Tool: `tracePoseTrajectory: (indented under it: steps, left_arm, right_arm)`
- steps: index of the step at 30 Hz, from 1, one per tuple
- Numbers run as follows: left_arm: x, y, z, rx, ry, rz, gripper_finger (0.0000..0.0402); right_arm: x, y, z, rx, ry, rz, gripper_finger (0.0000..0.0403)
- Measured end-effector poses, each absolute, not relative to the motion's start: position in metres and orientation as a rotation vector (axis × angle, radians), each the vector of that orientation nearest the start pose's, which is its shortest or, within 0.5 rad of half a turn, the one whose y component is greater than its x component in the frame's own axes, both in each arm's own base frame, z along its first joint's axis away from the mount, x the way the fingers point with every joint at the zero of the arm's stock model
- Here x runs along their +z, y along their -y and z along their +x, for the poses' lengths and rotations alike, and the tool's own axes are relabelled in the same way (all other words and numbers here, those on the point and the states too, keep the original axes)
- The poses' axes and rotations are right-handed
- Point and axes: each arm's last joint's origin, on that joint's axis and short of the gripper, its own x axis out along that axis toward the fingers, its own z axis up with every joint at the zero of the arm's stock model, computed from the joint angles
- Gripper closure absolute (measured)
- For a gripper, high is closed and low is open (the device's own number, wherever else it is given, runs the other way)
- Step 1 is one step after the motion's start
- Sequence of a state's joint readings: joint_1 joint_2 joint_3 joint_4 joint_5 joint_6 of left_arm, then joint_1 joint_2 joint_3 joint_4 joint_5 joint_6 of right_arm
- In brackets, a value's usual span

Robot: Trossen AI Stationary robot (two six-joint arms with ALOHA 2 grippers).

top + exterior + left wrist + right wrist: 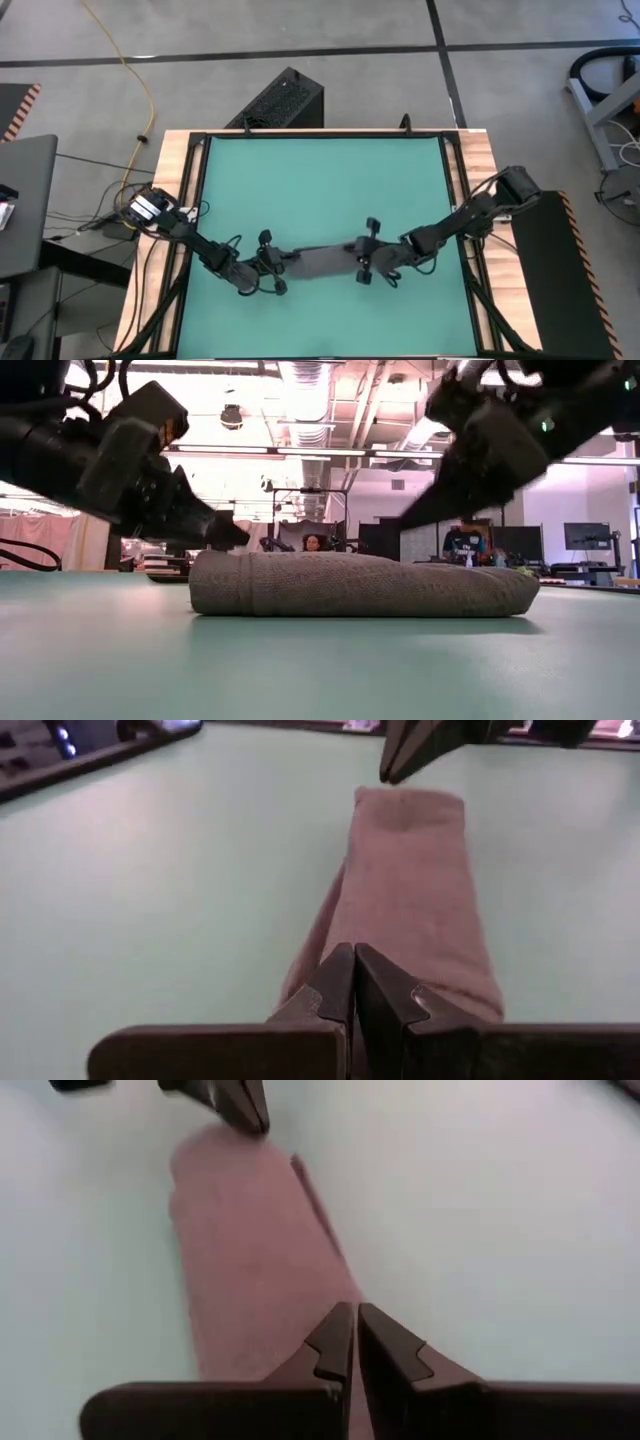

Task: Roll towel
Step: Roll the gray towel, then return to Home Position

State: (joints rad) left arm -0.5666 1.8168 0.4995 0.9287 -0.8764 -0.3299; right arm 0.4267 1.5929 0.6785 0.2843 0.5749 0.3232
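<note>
Left gripper [283,263] fingers pressed together, tips at the left end of the towel [322,261]; right gripper [362,262] slightly open, tips at its right end; towel rolled into a long bundle, lying on the green mat [320,190], near its front-centre

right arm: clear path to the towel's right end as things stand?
Likely yes. The right gripper hangs at the right end of the towel, jaws slightly open, nothing between them. The left gripper sits at the opposite end, out of its way.

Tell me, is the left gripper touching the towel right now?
Cannot tell. In the low view the left gripper sits just above the towel end, fingers shut, with no clear gap or contact.
</note>
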Motion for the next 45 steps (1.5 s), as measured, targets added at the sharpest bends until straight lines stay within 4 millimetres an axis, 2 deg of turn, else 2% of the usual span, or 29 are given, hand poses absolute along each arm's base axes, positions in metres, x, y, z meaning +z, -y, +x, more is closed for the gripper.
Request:
tracePoseTrajectory:
  steps: [4, 9, 14, 20, 26, 31, 35, 39, 45]
  left_arm:
    - [0.127, 0.135, 0.249, 0.323, -0.192, -0.026, 0.0402]
    - [0.182, 0.136, 0.236, 0.276, -0.061, -0.049, 0.0402]
    - [0.232, 0.124, 0.21, 0.254, 0.009, -0.081, 0.0402]
    - [0.268, 0.1, 0.178, 0.254, 0.045, -0.09, 0.0402]
    - [0.284, 0.081, 0.153, 0.263, 0.047, -0.076, 0.0402]
    - [0.283, 0.071, 0.14, 0.258, -0.007, -0.034, 0.0402]
    - [0.285, 0.061, 0.13, 0.21, -0.015, -0.073, 0.0401]
    - [0.287, 0.053, 0.12, 0.117, -0.016, -0.109, 0.0402]
    - [0.293, 0.051, 0.113, -0.142, 0.009, -0.153, 0.0402]
  right_arm:
    - [0.182, -0.113, 0.269, -0.203, -0.438, -0.033, 0.0357]
    - [0.228, -0.113, 0.244, -0.192, -0.319, -0.055, 0.0358]
    - [0.273, -0.104, 0.203, -0.187, -0.226, -0.055, 0.0358]
    - [0.306, -0.087, 0.147, -0.193, -0.14, -0.022, 0.0358]
    - [0.314, -0.069, 0.103, -0.224, -0.118, 0.006, 0.0358]
    - [0.308, -0.061, 0.085, -0.266, -0.143, -0.037, 0.0358]
    - [0.304, -0.055, 0.075, -0.291, -0.145, -0.055, 0.0358]
    - [0.304, -0.055, 0.068, -0.203, -0.148, -0.038, 0.0358]
    - [0.311, -0.069, 0.065, 0.104, -0.156, -0.028, 0.0358]
